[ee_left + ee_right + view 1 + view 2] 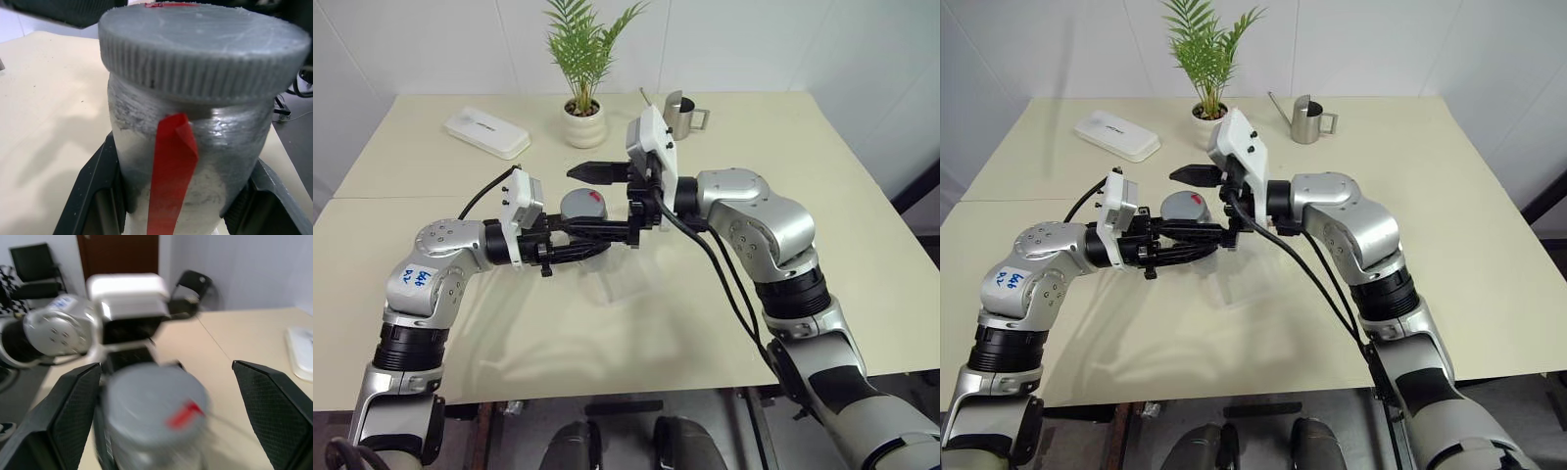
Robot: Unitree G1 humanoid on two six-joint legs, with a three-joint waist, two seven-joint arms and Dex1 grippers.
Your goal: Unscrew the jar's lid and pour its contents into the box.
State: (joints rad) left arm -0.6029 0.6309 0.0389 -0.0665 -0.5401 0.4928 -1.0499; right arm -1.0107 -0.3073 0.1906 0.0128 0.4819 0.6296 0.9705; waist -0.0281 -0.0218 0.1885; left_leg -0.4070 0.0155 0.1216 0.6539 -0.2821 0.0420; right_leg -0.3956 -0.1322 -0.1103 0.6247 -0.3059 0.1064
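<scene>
Head view: your left gripper (592, 235) is clamped on the jar (584, 220), holding it above the table (431, 157), nearer you than the potted plant (582, 103). The lid (585, 204) is on. Your right gripper (607, 201) has its fingers spread wide, one beyond the lid, the other on the near side. The box (626, 279) looks to be the faint clear tray under the jar, hard to confirm.

Left wrist view: black fingers (93, 196) squeeze the jar's body on both sides of the red stripe.

Right wrist view: fingers (63, 411) stand apart, flanking the lid without touching.
</scene>
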